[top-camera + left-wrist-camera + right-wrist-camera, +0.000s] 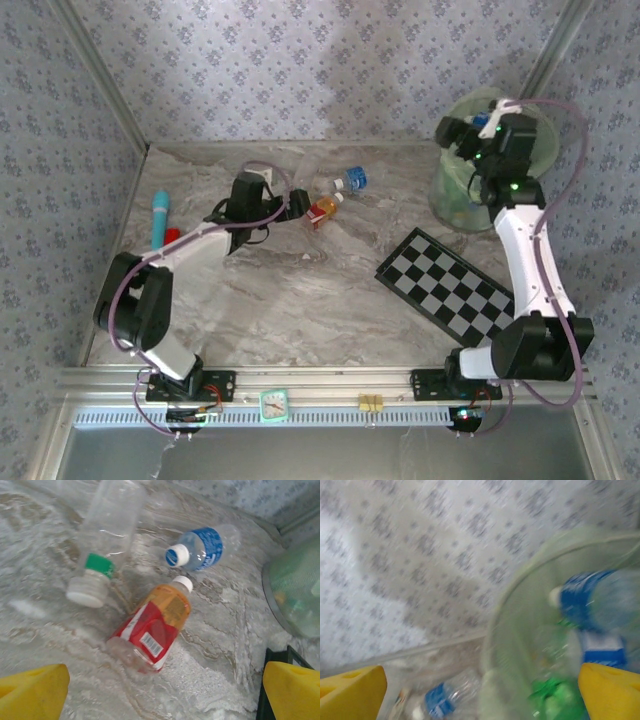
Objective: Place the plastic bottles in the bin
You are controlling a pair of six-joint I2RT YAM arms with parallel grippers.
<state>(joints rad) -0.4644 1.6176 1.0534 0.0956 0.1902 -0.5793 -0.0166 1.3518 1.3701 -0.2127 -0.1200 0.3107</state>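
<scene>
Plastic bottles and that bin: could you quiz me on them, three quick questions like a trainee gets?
1. True or false: the red-orange labelled bottle stands upright.
2. How many bottles lie on the table ahead of the left claw?
3. Which claw hangs over the bin? A: left. B: right claw.
Key: 1 false, it lies on its side; 2 three; 3 B.
</scene>
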